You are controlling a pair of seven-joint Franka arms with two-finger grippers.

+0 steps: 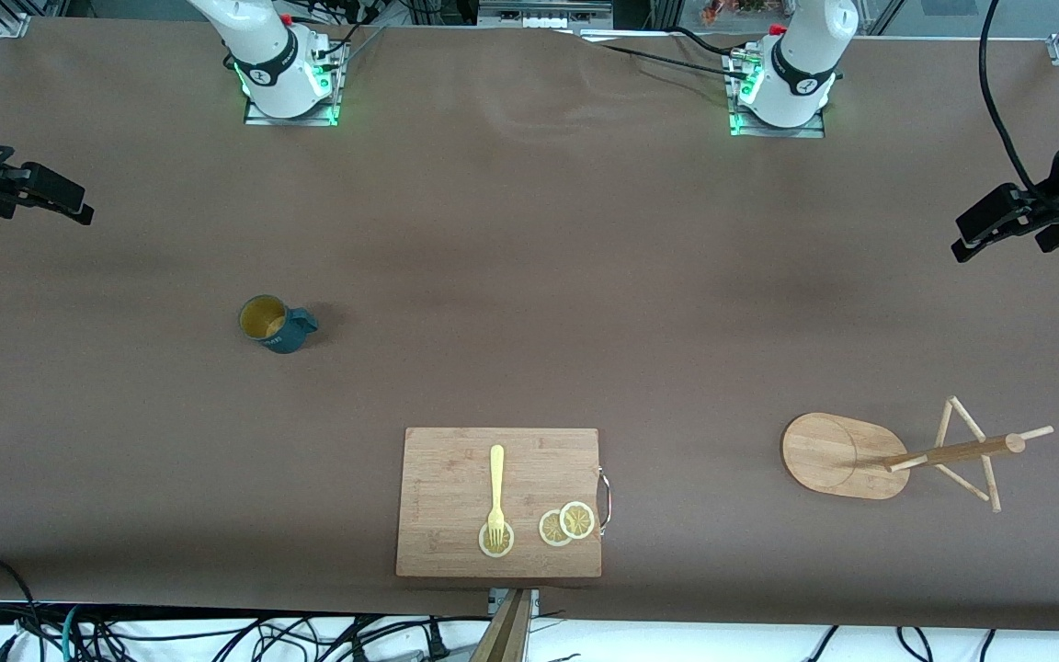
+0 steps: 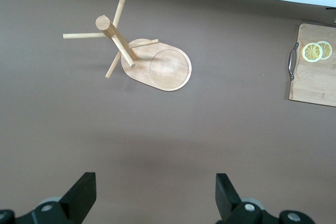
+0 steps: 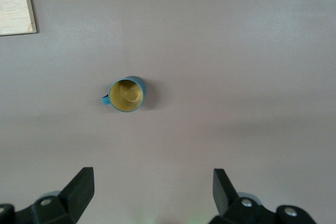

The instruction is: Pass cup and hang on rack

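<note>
On the brown table: one cutting board at the edge nearest the front camera, carrying one yellow fork and three lemon slices. One rack stands toward the left arm's end, upright on its oval base. One cup stands upright toward the right arm's end, well apart from the rack, farther from the camera than the board. Two grippers: left gripper and right gripper both hang over bare table at their own ends, jaws apart, holding nothing. Cables trail below the table's edge.
</note>
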